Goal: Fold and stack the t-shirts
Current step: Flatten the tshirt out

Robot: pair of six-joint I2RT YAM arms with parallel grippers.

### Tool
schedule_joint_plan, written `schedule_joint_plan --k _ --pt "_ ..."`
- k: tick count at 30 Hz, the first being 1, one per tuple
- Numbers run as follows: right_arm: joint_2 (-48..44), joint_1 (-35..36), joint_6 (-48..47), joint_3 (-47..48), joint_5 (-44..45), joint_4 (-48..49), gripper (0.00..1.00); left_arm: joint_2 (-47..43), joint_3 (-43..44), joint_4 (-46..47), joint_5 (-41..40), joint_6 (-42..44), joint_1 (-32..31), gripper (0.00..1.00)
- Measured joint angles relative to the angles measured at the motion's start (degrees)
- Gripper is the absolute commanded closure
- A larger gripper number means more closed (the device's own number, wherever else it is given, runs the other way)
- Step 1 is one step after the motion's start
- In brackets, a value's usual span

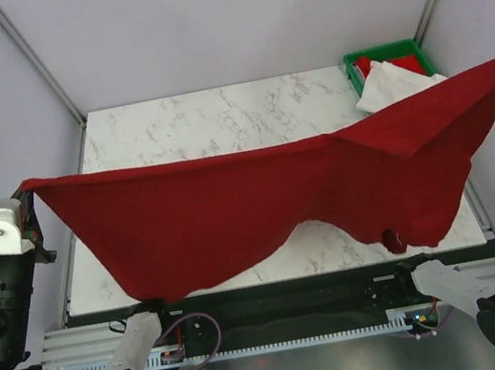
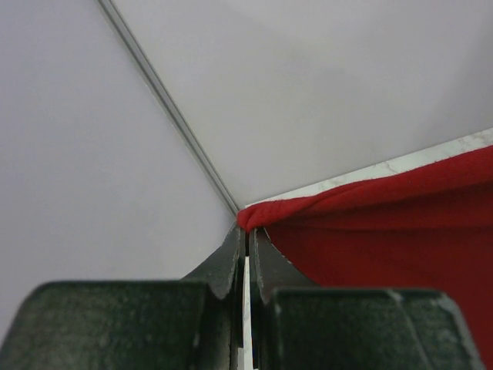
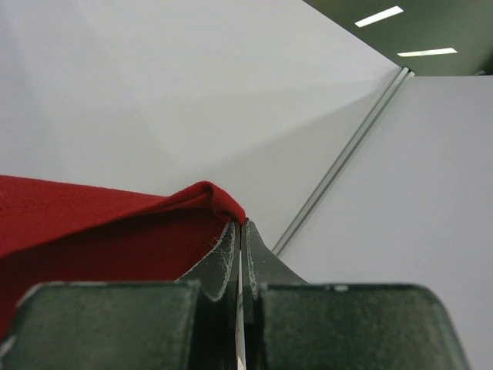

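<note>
The dark red t-shirt (image 1: 260, 204) hangs stretched wide above the marble table (image 1: 217, 119), held up by both ends. My left gripper (image 2: 247, 229) is shut on its left corner (image 2: 258, 214), at the far left of the top view (image 1: 28, 188). At the right edge, my right gripper (image 3: 241, 225) is shut on the other corner (image 3: 219, 199); that gripper itself is outside the top view. The shirt's lower hem sags toward the table's near edge. An off-white t-shirt (image 1: 392, 85) lies crumpled at the back right, partly over the green bin.
A green plastic bin (image 1: 385, 57) stands at the table's back right corner with some red cloth inside. Grey enclosure walls and metal frame posts (image 1: 32, 60) surround the table. Both arm bases sit at the near edge.
</note>
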Motion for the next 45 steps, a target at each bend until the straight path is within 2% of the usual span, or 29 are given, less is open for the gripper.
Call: schedule_joint_plan --k 4,7,17,20,23,26,28,34,45 --pt "2.97 0.00 -1.86 -1.09 -0.02 4.52 1.00 2.71 -0.94 3.41 -1.01 0.20 0.00 0.98" --pt "5.29 -0.07 -3.93 -6.71 0.00 11.10 1.00 5.42 -5.35 8.00 -1.66 0.48 0.00 0.98" --pt "20.79 -0.22 -8.68 -31.12 -0.68 29.88 1.00 19.82 -30.71 24.48 -1.31 1.31 0.00 0.98" --pt "26.75 -0.31 -9.90 -37.64 -1.11 34.10 1.00 25.66 -36.74 27.71 -0.17 1.66 0.00 0.98" --pt "35.34 -0.33 -10.47 -40.26 -1.20 37.07 1.00 33.40 -40.19 31.23 0.52 2.12 0.00 0.98" --pt "45.29 -0.55 -10.43 -38.66 -0.55 39.41 1.00 42.34 -40.26 34.14 0.92 2.19 0.00 0.98" --pt "53.46 -0.76 -10.38 -34.01 0.57 40.19 1.00 48.70 -38.49 34.99 1.53 2.16 0.00 0.98" --pt "72.78 -1.49 -11.10 -17.88 5.38 40.68 1.00 65.00 -27.28 35.93 1.92 2.14 0.00 0.98" --pt "85.70 -2.60 -12.76 -0.74 9.03 47.56 1.00 76.39 -8.44 37.35 1.44 0.98 0.00 0.98"
